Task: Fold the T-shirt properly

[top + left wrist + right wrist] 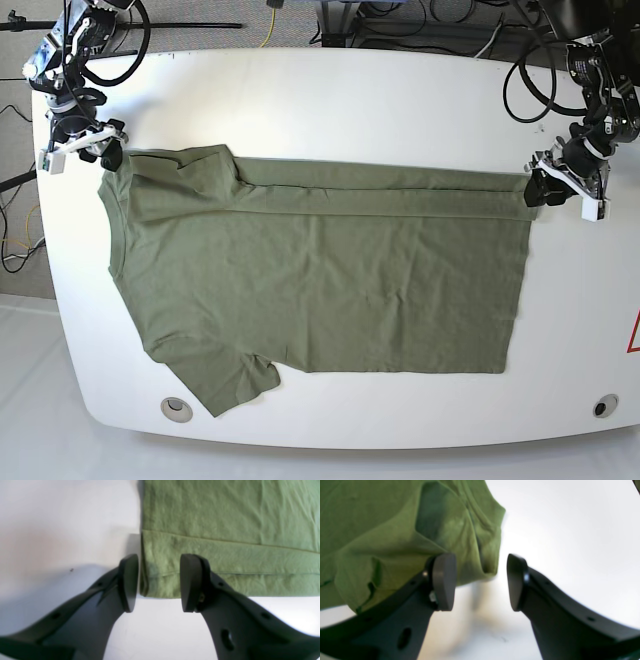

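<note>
An olive-green T-shirt (320, 270) lies spread across a white table (330, 90), its far long edge already turned over into a narrow band with that side's sleeve tucked in, while the near sleeve is still out and the main folds seem yet to come. The left gripper (158, 582) is spread around the folded hem corner, and the right gripper (481, 582) is spread at the bunched shoulder corner, neither pinching cloth. The collar is in view, and the right wrist view is blurred
</note>
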`<state>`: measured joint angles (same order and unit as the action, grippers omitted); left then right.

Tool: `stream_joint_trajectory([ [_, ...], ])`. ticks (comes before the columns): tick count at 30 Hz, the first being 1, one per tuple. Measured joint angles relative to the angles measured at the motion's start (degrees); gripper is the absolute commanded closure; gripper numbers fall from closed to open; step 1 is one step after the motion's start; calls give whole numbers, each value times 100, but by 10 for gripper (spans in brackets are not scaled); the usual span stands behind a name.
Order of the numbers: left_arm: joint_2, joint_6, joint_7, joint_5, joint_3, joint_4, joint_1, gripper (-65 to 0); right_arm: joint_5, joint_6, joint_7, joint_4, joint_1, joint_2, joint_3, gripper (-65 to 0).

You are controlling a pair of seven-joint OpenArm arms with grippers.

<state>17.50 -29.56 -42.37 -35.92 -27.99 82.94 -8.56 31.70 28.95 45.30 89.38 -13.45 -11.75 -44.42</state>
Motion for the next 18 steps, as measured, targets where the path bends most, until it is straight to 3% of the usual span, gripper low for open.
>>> stream_joint_trajectory([
  [18,0,17,-4,35,2,-57,20,-266,68,22,-7,-374,22,-46,0,-308],
])
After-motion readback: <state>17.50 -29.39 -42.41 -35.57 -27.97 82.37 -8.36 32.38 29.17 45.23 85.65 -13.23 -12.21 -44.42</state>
